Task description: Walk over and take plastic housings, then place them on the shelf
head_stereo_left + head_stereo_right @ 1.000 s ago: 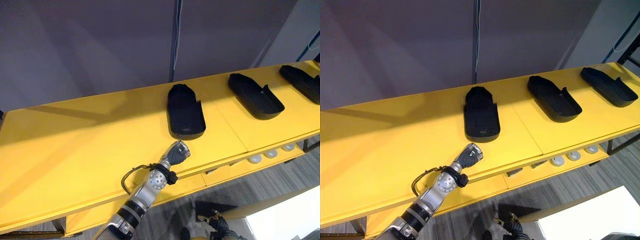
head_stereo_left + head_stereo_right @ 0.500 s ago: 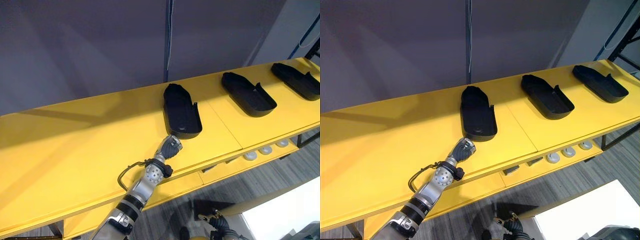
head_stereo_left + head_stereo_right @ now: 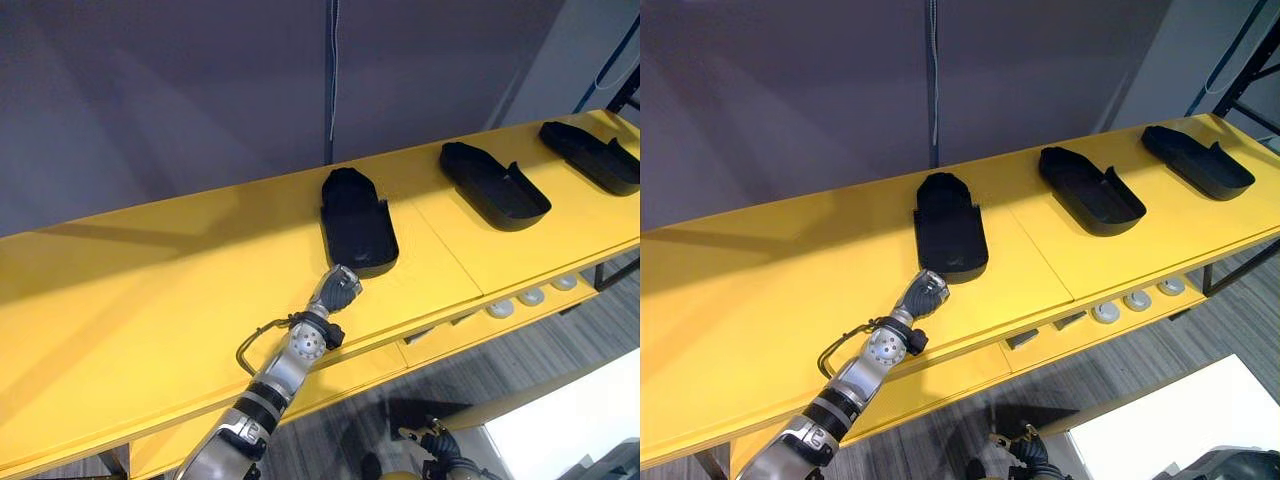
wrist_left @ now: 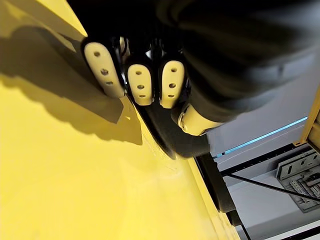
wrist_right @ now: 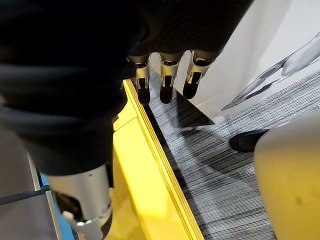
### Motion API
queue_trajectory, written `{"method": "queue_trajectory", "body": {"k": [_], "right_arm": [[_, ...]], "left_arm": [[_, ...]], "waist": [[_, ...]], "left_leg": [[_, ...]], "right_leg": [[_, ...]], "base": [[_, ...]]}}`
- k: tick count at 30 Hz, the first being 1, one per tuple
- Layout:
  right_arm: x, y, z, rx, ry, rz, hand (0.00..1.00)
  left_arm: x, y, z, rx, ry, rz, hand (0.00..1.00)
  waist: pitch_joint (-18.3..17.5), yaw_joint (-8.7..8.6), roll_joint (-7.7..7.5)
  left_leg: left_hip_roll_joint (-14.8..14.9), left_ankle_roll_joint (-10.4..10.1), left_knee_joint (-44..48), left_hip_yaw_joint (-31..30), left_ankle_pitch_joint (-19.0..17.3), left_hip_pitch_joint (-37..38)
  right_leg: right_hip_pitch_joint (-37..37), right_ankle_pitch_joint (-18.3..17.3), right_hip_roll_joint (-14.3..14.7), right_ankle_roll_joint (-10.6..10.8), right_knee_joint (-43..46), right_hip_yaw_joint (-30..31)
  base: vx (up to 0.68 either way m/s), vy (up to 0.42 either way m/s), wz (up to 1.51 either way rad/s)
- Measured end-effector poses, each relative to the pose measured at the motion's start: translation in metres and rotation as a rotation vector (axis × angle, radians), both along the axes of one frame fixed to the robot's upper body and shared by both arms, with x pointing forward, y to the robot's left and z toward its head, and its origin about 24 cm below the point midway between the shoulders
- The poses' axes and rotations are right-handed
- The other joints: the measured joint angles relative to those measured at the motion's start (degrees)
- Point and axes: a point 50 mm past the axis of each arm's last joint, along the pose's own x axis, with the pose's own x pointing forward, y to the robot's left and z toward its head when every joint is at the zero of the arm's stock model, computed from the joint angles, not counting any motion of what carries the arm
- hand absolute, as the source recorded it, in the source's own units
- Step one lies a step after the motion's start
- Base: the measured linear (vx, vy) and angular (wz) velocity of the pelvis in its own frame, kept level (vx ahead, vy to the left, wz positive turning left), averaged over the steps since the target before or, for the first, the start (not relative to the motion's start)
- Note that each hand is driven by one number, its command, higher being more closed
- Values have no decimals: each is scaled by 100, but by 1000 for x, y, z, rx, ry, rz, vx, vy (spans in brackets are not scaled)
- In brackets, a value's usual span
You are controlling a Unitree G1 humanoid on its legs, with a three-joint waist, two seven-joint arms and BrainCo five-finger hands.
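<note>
Left wrist view: left robot hand (image 4: 141, 84) curled, empty, beside nearest housing (image 3: 355, 222); left eye view adds second housing (image 3: 493, 185), third housing (image 3: 590, 157), all shallow black shells, hollow up.

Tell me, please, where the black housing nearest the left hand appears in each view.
Left eye view: the housing at centre, just beyond the left hand.
Right eye view: the housing just left of centre.
Left wrist view: the housing, dark, past the hand.
Shared landmark: the yellow shelf, right wrist view included.
</note>
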Motion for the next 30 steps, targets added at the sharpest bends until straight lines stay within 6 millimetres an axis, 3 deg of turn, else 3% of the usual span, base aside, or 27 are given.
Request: {"method": "queue_trajectory", "body": {"k": [4, 14, 20, 26, 28, 30], "right_arm": [[3, 0, 2, -1, -12, 1, 0], [4, -6, 3, -20, -19, -4, 0], [2, -11, 3, -38, -10, 4, 0], [-7, -21, 1, -70, 26, 28, 0], [-12, -25, -1, -83, 49, 42, 0], [-17, -26, -3, -83, 64, 39, 0]], "left_arm": [[1, 0, 2, -34, 7, -9, 100], [-1, -1, 6, -100, 18, -24, 100], [-18, 9, 47, -254, -150, -34, 100], [-40, 33, 109, -459, -433, 11, 100], [-57, 55, 131, -546, -571, 65, 100], [-69, 80, 137, -586, -650, 160, 100]], "waist": [[18, -114, 30], [38, -108, 83], [33, 38, 131], [-1, 315, 179], [-24, 401, 181], [-71, 487, 183]], "left_leg": [[-1, -4, 0, 4, -4, 0], [0, -3, 58, -41, -3, -5], [-1, 1, 130, -186, 0, -7], [-35, 24, 209, -412, 15, -85], [-41, 30, 227, -472, 20, -83], [-40, 30, 232, -491, 20, -87]], "right_leg": [[-3, -2, 0, 0, 0, 4], [12, -4, -7, -3, 42, -18], [19, -97, -34, -3, 235, -153], [-6, -221, -93, 14, 454, -285], [-10, -286, -107, 20, 563, -334], [-35, -329, -110, 5, 637, -353]], "base": [[0, 0, 0], [0, 0, 1], [-21, -3, 12], [-41, 2, 17], [-14, 3, 17], [-6, 1, 7]]}}
